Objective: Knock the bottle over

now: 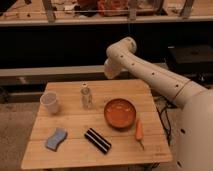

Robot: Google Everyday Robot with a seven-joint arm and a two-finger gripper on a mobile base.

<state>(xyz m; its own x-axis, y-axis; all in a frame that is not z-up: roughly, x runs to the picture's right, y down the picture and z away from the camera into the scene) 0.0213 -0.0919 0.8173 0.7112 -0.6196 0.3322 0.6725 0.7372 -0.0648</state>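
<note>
Wooden table [75, 125] holds the bottle [86, 96] upright, far centre, between cup [50, 103] and bowl [120, 113]. Beyond the far edge, the gripper [111, 71] hangs closed, apparently empty.

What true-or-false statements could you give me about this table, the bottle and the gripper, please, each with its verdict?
1. The bottle stands upright on the table. True.
2. The gripper is pressed against the bottle. False: it is shut and hangs near the table's far edge, up and to the right of the bottle and apart from it.
3. The cup stands to the left of the bottle in the picture. True.
4. The carrot lies inside the orange bowl. False: it lies on the table, just right of the bowl.
5. The blue sponge sits at the table's far right corner. False: it is near the front left corner.
</note>
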